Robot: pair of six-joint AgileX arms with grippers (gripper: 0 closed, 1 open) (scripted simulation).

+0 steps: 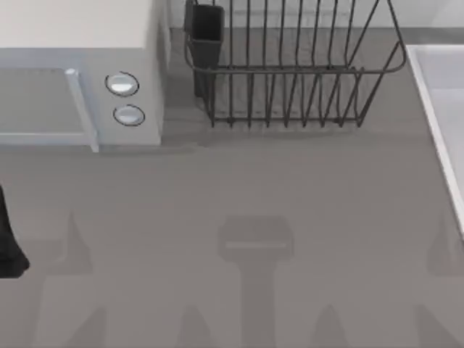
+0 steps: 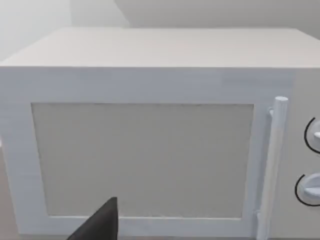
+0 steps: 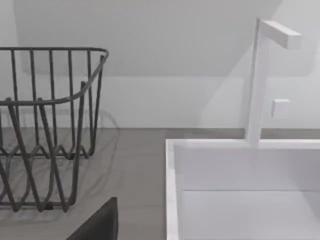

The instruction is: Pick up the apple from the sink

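The sink (image 1: 437, 109) is a pale basin with a raised rim at the table's right edge. In the right wrist view the sink (image 3: 172, 190) lies close ahead, with bare inner walls on the part that shows. The apple is out of view. A dark part of my right gripper (image 3: 100, 224) pokes in at the picture's edge, short of the sink's rim. My left arm (image 1: 9, 239) is parked at the table's left edge. A dark part of my left gripper (image 2: 100, 224) faces the microwave door.
A white microwave (image 1: 80, 80) with two round knobs stands at the back left. A dark wire dish rack (image 1: 290, 65) with a cup holder stands at the back middle. A white tap (image 3: 257, 85) rises behind the sink. Grey tabletop (image 1: 239, 217) fills the front.
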